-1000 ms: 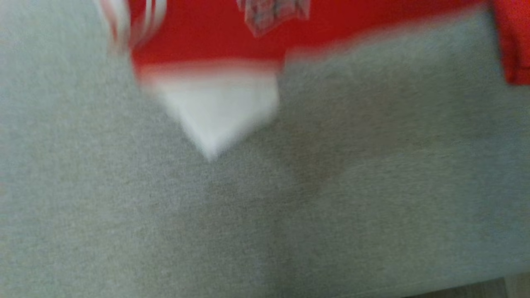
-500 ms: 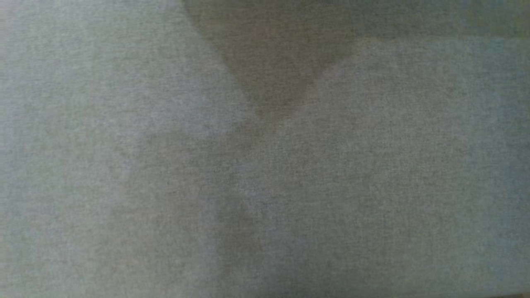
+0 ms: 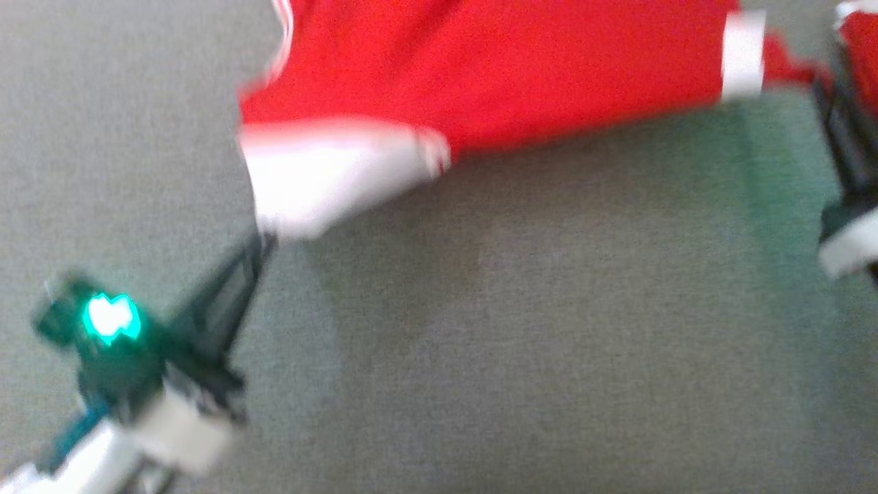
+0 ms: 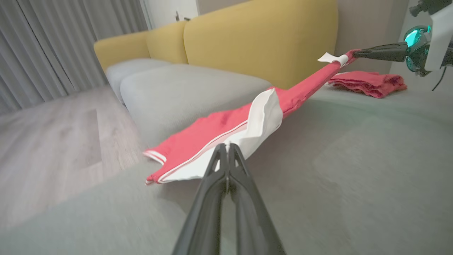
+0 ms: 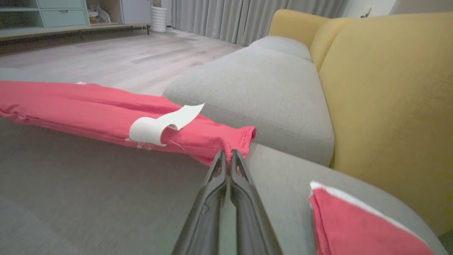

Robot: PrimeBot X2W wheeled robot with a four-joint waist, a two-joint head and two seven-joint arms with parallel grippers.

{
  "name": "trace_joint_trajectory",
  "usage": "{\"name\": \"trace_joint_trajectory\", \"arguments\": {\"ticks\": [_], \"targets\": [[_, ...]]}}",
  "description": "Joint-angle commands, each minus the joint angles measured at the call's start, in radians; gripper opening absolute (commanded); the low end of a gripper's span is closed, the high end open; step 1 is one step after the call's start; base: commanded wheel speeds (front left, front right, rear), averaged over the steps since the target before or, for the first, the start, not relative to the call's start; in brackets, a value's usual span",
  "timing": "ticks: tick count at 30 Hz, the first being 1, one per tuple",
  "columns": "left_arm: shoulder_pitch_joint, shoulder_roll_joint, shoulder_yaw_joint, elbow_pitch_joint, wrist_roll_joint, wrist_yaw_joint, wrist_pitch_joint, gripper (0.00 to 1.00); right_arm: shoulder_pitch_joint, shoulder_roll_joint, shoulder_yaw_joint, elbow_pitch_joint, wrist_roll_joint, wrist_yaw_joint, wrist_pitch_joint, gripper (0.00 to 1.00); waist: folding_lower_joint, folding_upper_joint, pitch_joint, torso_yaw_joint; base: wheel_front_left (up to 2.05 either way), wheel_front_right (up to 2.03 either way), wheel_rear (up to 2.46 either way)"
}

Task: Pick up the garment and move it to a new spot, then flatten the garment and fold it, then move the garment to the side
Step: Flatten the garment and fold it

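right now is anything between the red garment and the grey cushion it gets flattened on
Nothing visible: the grey cushion under the stretched garment is bare. A folded red pile lies off beyond its right end.

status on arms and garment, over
Left end effector and right end effector shut on red garment ends. Garment stretched over grey sofa seat. Folded red cloth near right side, untouched.
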Motion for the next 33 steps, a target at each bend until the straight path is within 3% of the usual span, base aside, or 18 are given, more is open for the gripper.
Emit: {"name": "trace_joint_trajectory", "arguments": {"ticks": [1,4,7,14,19,26,33], "targets": [[0.081,0.033,0.064,-0.048,-0.008,0.021,-0.004,0.0,0.106,-0.028,-0.028,-0.045,-0.013,-0.001,-0.01,0.0,0.0003,-0.0001,-0.064,-0.019,0.0,0.0,0.0],[0.241,0.001,0.078,-0.069,-0.023,0.028,-0.004,0.0,0.248,-0.028,-0.075,-0.088,-0.021,-0.001,-0.01,0.0,0.0003,-0.0001,-0.099,-0.02,0.0,0.0,0.0],[0.352,-0.024,0.101,-0.072,-0.029,0.004,-0.004,0.0,0.365,-0.022,-0.121,-0.134,-0.021,-0.001,-0.011,0.0,0.0003,-0.0001,-0.113,-0.019,0.0,0.0,0.0],[0.4,-0.045,0.168,-0.041,0.009,-0.071,-0.004,0.0,0.453,-0.001,-0.157,-0.179,-0.023,-0.001,-0.011,0.0,0.0003,-0.0001,-0.096,-0.025,0.0,0.0,0.0],[0.301,-0.057,0.207,-0.002,0.05,-0.137,-0.004,0.0,0.404,0.021,-0.169,-0.181,-0.023,-0.001,-0.003,0.0,0.0003,-0.0001,-0.051,-0.028,0.0,0.0,0.0],[0.042,-0.063,0.228,0.055,0.089,-0.214,0.027,0.0,0.277,0.04,-0.171,-0.152,-0.026,-0.001,0.023,0.0,0.0003,-0.0001,0.02,-0.025,0.0,0.0,0.0],[-0.222,-0.076,0.197,0.155,0.12,-0.254,0.07,0.0,0.137,0.038,-0.127,-0.097,-0.004,-0.001,0.028,0.0,0.0003,-0.0001,0.086,-0.025,0.0,0.0,0.0]]}}
